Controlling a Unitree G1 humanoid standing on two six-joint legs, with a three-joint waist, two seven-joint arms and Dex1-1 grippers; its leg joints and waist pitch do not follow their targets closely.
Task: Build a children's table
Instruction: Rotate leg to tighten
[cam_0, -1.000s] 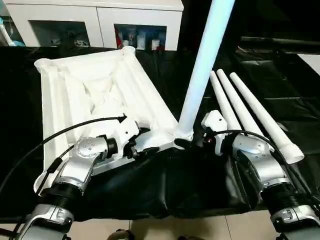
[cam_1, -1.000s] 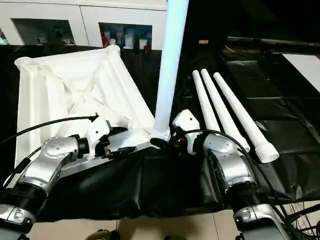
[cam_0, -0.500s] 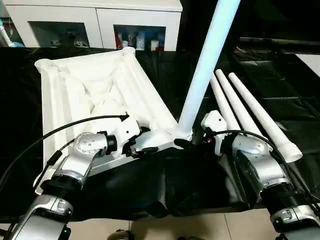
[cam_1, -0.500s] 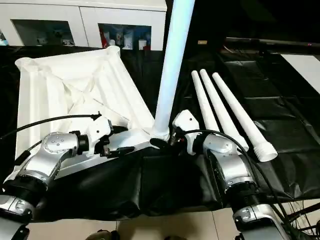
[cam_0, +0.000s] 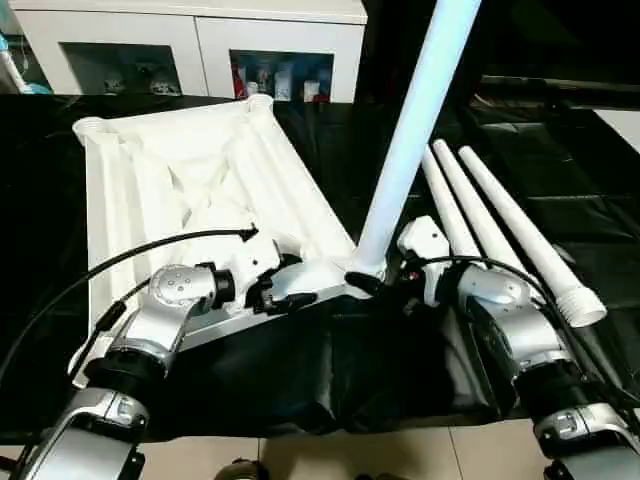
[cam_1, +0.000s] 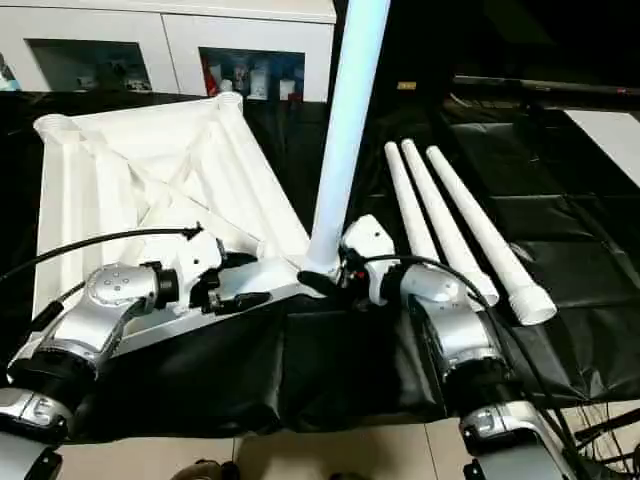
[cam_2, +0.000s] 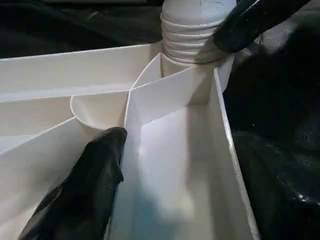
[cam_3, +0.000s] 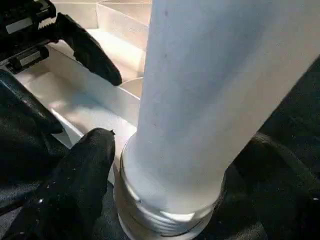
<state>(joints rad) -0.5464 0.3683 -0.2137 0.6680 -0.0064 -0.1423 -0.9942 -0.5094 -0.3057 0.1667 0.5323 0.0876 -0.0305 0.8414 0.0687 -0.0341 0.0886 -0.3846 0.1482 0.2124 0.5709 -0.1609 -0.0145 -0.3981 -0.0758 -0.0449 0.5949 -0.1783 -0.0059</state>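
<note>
The white table top (cam_0: 150, 190) lies upside down on the black-covered work table. One white leg (cam_0: 405, 150) stands in its near right corner socket, leaning a little to the right; its ribbed base (cam_2: 192, 35) sits in the socket. My right gripper (cam_0: 375, 283) is partly open at the leg's base. My left gripper (cam_0: 295, 290) straddles the top's near rim channel just left of that corner. One finger (cam_2: 90, 185) presses the inner wall; the other lies outside the rim.
Three loose white legs (cam_0: 500, 225) lie side by side on the black cover to the right of my right arm. A white glass-door cabinet (cam_0: 200, 40) stands behind the table. The black cover (cam_0: 380, 370) hangs over the near table edge.
The upright leg's top has tipped slightly to the right. My right gripper has shifted a little left at its base. The left gripper stays on the rim.
</note>
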